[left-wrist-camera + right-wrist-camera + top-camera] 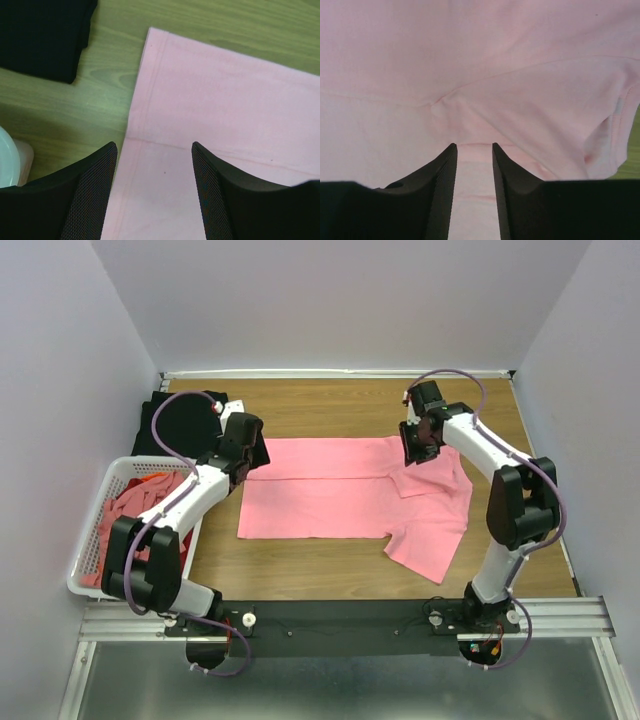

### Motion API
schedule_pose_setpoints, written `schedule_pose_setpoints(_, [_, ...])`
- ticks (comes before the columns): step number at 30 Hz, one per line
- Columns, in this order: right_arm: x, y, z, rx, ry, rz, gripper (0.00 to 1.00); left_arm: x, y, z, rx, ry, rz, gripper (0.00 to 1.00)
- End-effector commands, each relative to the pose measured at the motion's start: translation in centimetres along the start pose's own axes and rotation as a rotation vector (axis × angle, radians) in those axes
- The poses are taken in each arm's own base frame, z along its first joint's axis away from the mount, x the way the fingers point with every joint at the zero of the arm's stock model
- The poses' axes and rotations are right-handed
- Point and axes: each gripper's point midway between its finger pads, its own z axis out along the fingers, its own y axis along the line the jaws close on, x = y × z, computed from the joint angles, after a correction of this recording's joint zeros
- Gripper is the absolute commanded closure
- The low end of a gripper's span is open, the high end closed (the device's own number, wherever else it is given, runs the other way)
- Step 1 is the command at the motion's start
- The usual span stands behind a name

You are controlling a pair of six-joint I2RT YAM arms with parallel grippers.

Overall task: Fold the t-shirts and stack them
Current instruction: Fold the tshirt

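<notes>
A salmon-pink t-shirt (340, 502) lies flat in the middle of the table, its far part folded toward me, one sleeve (430, 545) spread at the near right. My left gripper (243, 452) hovers open over the shirt's left edge (137, 107), jaws wide and empty. My right gripper (420, 445) is low over the shirt's far right part (485, 75), jaws a narrow gap apart with pink cloth showing between them. A folded black t-shirt (185, 425) lies at the far left. More salmon and red shirts (130, 510) fill the basket.
A white slatted basket (85, 560) stands at the left near edge, its rim showing in the left wrist view (10, 160). White walls close in the wooden table (330, 405) on three sides. A black rail (340, 620) runs along the near edge.
</notes>
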Motion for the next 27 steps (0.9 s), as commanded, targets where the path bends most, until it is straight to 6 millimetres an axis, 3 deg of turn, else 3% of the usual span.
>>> schedule_pose_setpoints(1, [1.6,2.2,-0.8,-0.104,0.037,0.004,0.61,-0.6,-0.9,0.3,0.020,0.004,-0.006,0.31])
schedule_pose_setpoints(6, [5.5,3.1,0.9,-0.049,0.108,-0.017,0.61,1.0,-0.4,0.9,0.011,0.028,0.007,0.31])
schedule_pose_setpoints(13, [5.8,2.0,2.2,0.062,0.062,0.011,0.60,2.2,0.2,1.2,0.000,0.038,0.019,0.31])
schedule_pose_setpoints(17, [6.1,2.5,3.0,0.044,0.077,0.005,0.61,2.1,0.2,1.2,-0.002,0.032,0.019,0.31])
schedule_pose_setpoints(27, [7.1,2.5,4.2,0.071,0.098,0.002,0.72,2.4,0.3,1.1,-0.003,0.036,0.025,0.31])
